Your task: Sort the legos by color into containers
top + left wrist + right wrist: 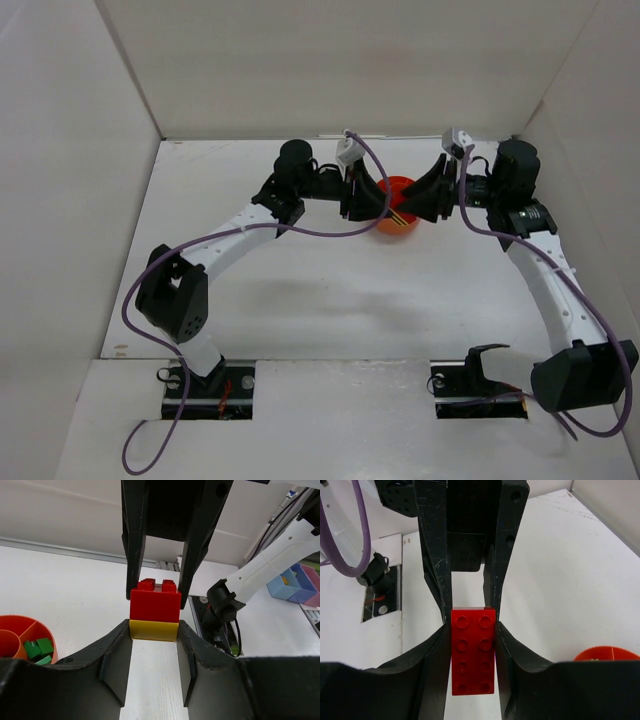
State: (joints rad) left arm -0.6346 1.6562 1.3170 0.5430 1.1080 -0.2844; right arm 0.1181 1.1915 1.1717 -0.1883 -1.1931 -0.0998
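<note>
The left gripper (153,628) is clamped narrowly on the yellow brick (153,631). The red brick (473,652) is stacked on it and pinched by the right gripper (473,630), so the arms look set to pull the pair apart and sort each colour separately. They meet high above the orange bowl (392,228), near the far edge of the table (330,300) at mid-width; green bricks (39,647) lie in one compartment. Bare table toward the near edge leaves room to draw back, and the side walls stand well apart.
</note>
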